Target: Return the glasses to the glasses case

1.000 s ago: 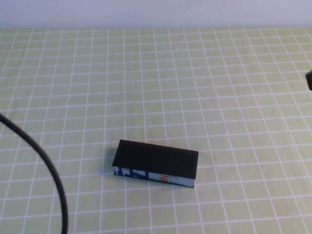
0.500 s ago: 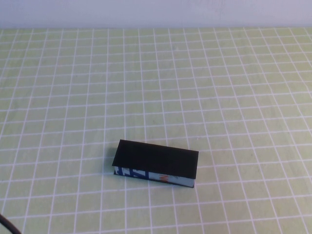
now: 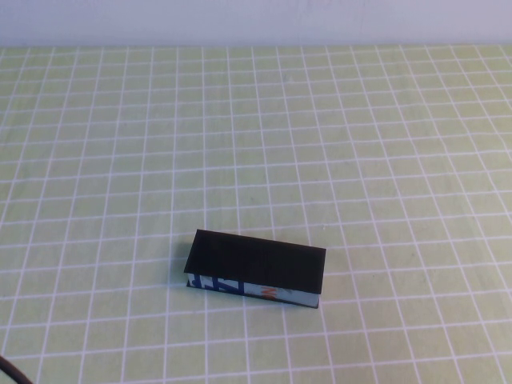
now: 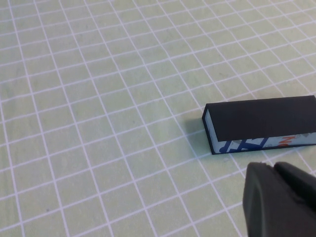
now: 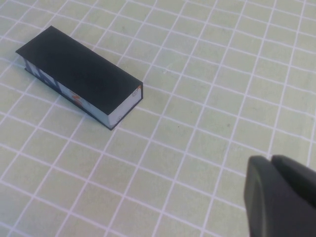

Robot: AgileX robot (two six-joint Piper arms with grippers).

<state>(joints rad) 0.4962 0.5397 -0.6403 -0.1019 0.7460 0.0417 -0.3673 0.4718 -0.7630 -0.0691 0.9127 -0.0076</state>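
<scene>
Both grippers are off the work. We find the right gripper [image 5: 284, 197] in its wrist view only, clenched on nothing, raised over bare surface [image 3: 360, 144] and well apart from the glasses case [image 3: 256, 268]. We find the left gripper [image 4: 281, 197] likewise in its wrist view only, its fingers drawn together and empty, raised well above the surface and clear of the case. Neither arm shows in the high view.

The glasses case lies shut and flat on the green gridded surface, toward the near middle. We see no glasses anywhere; we judge they are inside, and the task at or past its last step. We judge no further move is called for beyond keeping both grippers clear of the case.
</scene>
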